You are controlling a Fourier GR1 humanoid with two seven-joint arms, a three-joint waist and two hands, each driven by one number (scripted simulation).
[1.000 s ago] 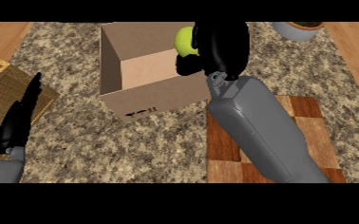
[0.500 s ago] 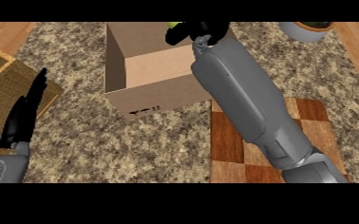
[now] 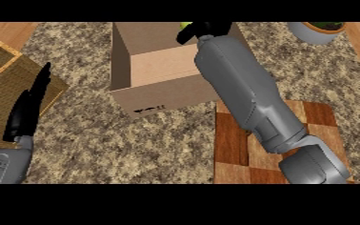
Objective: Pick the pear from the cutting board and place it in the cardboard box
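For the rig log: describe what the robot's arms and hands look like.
Both forearms are smooth grey shells, the right one built of rounded, jointed segments. Each ends in a glossy black robot hand: left robot hand, right robot hand. No cables or markings are visible.

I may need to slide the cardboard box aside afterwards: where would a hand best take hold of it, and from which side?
Grip the cardboard box by its near wall's top rim, coming from above on the robot's side. The box is open-topped, so that thin upright edge is exposed; the right hand and forearm occupy the far right corner.
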